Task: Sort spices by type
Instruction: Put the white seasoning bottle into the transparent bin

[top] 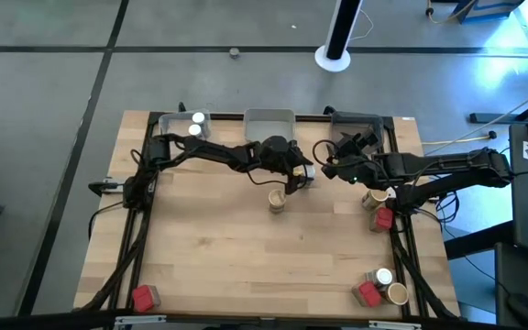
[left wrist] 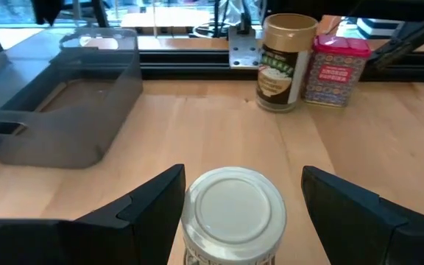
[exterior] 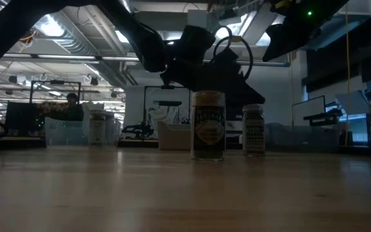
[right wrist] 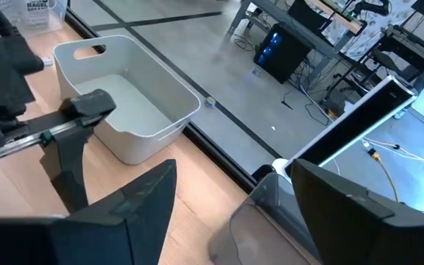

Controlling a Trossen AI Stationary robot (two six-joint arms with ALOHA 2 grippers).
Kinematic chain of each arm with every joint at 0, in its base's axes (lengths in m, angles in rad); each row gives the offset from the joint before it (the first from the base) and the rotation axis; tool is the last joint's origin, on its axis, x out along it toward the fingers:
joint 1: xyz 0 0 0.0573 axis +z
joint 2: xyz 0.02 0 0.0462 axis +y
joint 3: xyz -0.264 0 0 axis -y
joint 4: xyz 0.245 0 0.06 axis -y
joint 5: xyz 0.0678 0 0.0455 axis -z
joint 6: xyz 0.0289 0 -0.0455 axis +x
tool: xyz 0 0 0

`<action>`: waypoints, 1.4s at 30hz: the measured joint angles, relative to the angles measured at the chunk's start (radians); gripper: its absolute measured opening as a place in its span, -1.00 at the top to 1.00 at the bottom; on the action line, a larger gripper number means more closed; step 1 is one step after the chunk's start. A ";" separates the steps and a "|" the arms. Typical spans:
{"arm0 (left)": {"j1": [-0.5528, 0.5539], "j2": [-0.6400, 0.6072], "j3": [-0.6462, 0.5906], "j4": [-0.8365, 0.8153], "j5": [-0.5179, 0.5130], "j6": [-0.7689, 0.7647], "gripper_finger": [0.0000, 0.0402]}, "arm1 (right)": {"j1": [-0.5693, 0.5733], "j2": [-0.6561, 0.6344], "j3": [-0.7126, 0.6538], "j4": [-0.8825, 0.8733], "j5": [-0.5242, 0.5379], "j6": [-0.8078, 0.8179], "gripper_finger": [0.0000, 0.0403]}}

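Table (top: 246,257) holds three trays (top: 269,120) (two red packets (top: 142,296) cornered).

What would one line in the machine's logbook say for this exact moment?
left gripper: open, straddling white-capped jar, not closed | right gripper: open, empty, above right tray | left tray: two white-capped jars inside

The left arm reaches in from the bench's left rear across to the middle, its left gripper (top: 301,177) held low with the fingers (left wrist: 149,202) spread apart. The right arm stretches in from the right side, raised above the surface, its right gripper (top: 330,170) also parted, close to the left one.
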 joint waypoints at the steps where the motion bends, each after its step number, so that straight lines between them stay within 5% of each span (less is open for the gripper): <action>1: 0.000 0.001 0.000 0.005 -0.001 -0.001 -0.32 | 0.000 0.000 0.000 0.000 0.000 0.000 -0.33; 20: 0.004 0.003 -0.002 -0.055 -0.065 0.061 -0.32 | 0.000 0.000 0.000 0.003 -0.052 0.003 -0.33; 30: 0.005 0.031 -0.002 -0.013 0.001 0.120 -0.31 | 0.000 0.001 0.000 0.013 -0.053 0.003 -0.33; 42: 0.006 0.031 -0.001 -0.001 0.005 0.139 0.04 | 0.000 0.026 0.000 0.019 -0.049 0.000 -0.33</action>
